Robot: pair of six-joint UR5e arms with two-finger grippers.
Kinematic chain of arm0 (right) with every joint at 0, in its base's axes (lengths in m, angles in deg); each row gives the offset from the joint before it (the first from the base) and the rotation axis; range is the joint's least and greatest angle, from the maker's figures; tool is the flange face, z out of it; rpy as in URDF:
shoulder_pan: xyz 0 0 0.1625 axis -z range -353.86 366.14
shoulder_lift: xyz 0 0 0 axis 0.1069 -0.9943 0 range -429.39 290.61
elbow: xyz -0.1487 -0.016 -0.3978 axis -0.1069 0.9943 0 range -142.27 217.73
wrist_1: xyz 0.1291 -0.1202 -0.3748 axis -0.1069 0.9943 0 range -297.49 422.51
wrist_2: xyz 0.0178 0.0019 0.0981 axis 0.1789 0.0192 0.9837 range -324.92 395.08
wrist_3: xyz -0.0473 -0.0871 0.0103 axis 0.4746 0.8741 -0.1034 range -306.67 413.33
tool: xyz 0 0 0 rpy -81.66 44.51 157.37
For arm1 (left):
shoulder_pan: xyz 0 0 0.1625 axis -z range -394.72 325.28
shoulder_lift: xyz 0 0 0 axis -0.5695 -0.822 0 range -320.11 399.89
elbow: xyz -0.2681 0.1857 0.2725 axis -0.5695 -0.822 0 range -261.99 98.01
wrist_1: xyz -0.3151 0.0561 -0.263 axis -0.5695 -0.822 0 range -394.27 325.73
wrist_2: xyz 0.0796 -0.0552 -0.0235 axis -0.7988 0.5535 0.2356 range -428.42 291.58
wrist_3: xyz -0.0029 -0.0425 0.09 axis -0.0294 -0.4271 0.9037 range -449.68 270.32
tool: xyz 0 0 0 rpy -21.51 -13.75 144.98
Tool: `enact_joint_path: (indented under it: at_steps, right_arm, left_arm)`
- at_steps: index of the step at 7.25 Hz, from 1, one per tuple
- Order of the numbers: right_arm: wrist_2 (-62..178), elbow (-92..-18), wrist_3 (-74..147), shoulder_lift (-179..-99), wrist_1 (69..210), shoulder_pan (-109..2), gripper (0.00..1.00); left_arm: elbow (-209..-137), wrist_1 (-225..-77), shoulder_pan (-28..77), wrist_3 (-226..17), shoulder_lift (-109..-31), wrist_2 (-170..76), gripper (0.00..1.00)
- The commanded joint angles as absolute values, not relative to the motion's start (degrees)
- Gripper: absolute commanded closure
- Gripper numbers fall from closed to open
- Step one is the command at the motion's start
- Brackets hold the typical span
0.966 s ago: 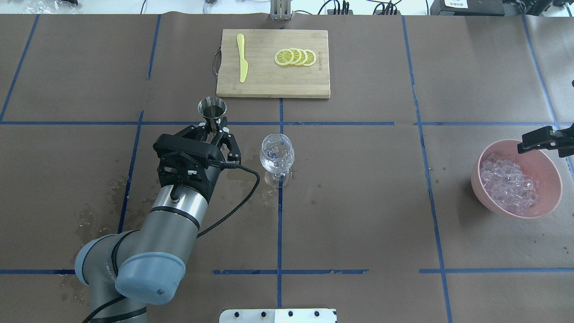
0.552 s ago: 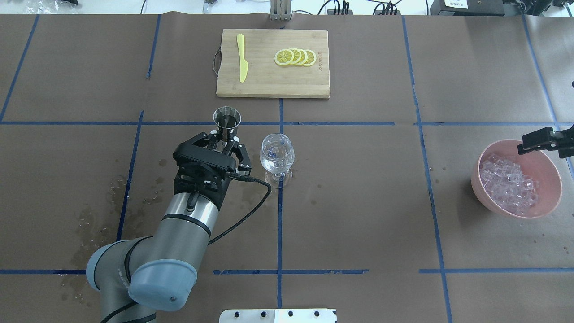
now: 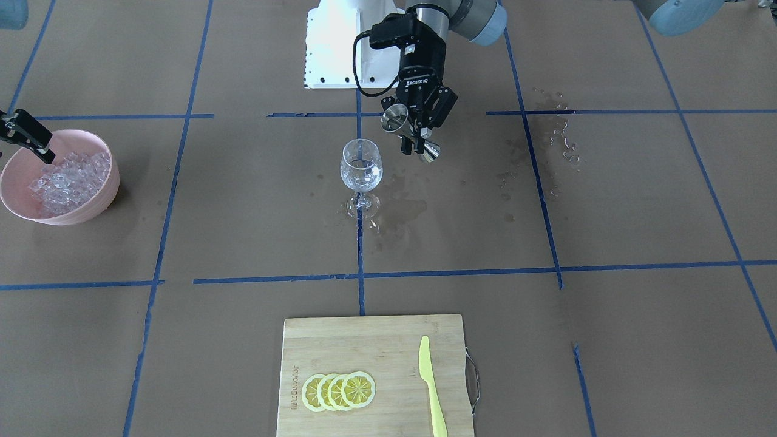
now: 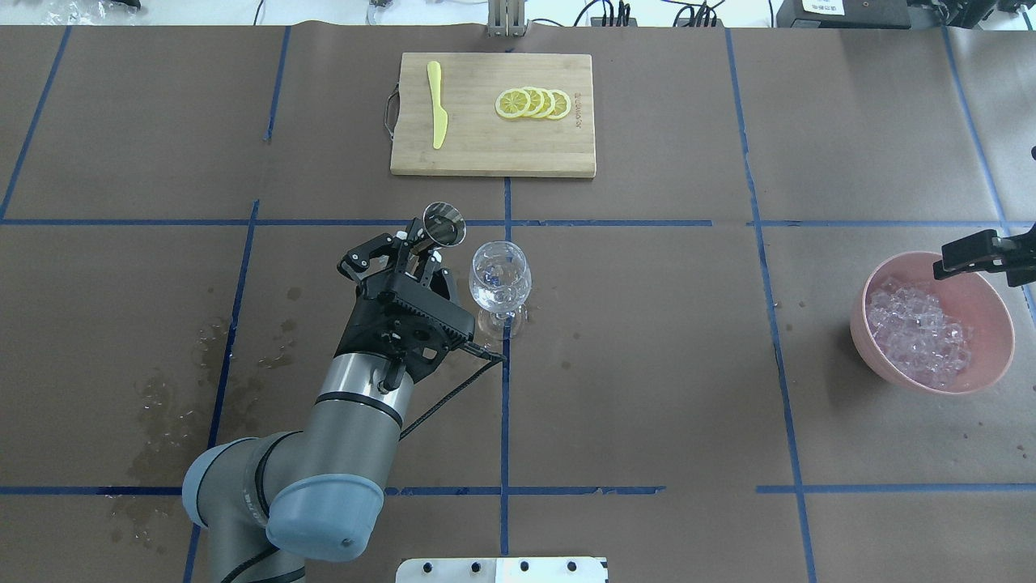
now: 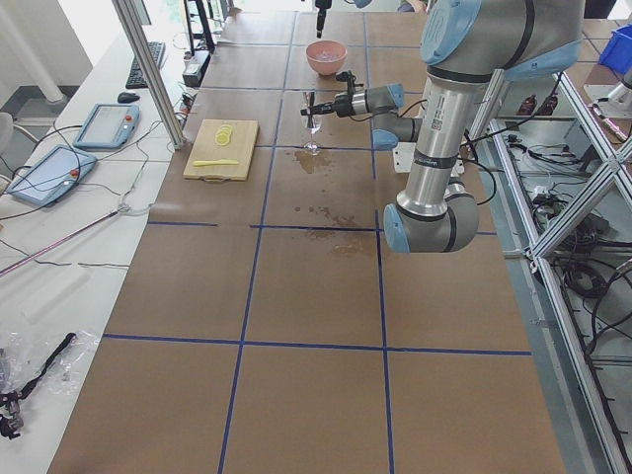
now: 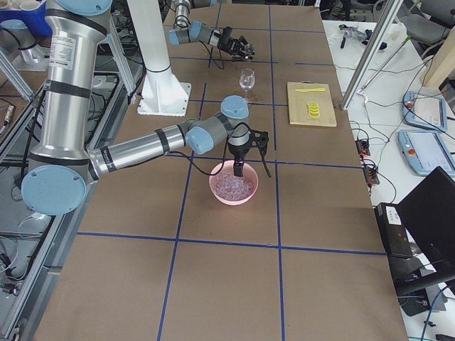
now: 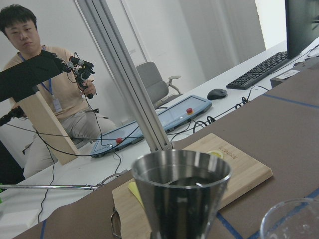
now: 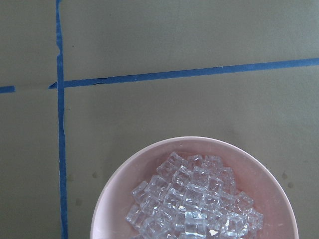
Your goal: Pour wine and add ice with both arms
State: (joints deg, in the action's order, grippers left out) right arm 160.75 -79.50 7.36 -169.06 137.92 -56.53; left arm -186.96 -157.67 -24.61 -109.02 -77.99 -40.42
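Observation:
My left gripper [image 4: 421,247] is shut on a steel jigger [image 4: 443,224] and holds it tilted toward the clear wine glass [image 4: 499,279], just left of its rim. From the front, the left gripper [image 3: 417,136] and the jigger [image 3: 396,118] are beside the glass [image 3: 361,167]. The left wrist view shows liquid in the jigger [image 7: 182,184]. The ice [image 4: 919,328] lies heaped in a pink bowl [image 4: 997,332] at the right. My right gripper [image 4: 940,265] hangs over the bowl's far rim, is open and is empty. The right wrist view shows the ice [image 8: 194,199] below.
A bamboo cutting board [image 4: 494,150] at the back middle carries lemon slices [image 4: 534,103] and a yellow knife [image 4: 437,105]. Wet spots [image 4: 202,348] mark the paper at the left. The white robot base [image 3: 334,48] stands at the near edge.
My left arm has moved right with the jigger, up to the glass, and tipped the jigger toward it. The right arm has not moved.

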Motion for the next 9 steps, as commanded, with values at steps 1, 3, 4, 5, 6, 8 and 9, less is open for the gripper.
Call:
enact_joint_path:
  at_steps: [1,3,4,5,6,8,9]
  right_arm:
    - [160.76,-79.43,7.36,-169.06,137.92,-56.53,0.00]
    - [160.85,-79.25,7.45,-168.97,137.92,-56.44,0.00]
    - [160.85,-79.25,7.36,-168.89,137.92,-56.44,0.00]
    - [160.85,-79.25,7.36,-168.97,137.92,-56.44,0.00]
    - [160.94,-78.90,7.36,-168.89,137.83,-56.44,0.00]
    - [160.94,-78.55,7.36,-168.71,137.83,-56.44,0.00]
    - [160.94,-78.55,7.27,-168.62,137.83,-56.44,0.00]
  left_arm:
    - [-185.44,-157.67,-24.96,-101.22,-78.94,-42.49,1.00]
    - [-185.09,-155.66,-25.14,-93.34,-79.81,-43.97,1.00]
    - [-185.00,-154.43,-25.48,-91.11,-80.52,-44.07,1.00]
    - [-185.00,-153.63,-25.49,-88.65,-80.70,-44.07,1.00]
    - [-185.26,-151.62,-25.40,-84.80,-81.05,-44.25,1.00]
    - [-185.53,-150.81,-25.40,-81.53,-81.31,-44.69,1.00]
    - [-185.53,-150.72,-25.49,-79.07,-81.31,-45.47,1.00]
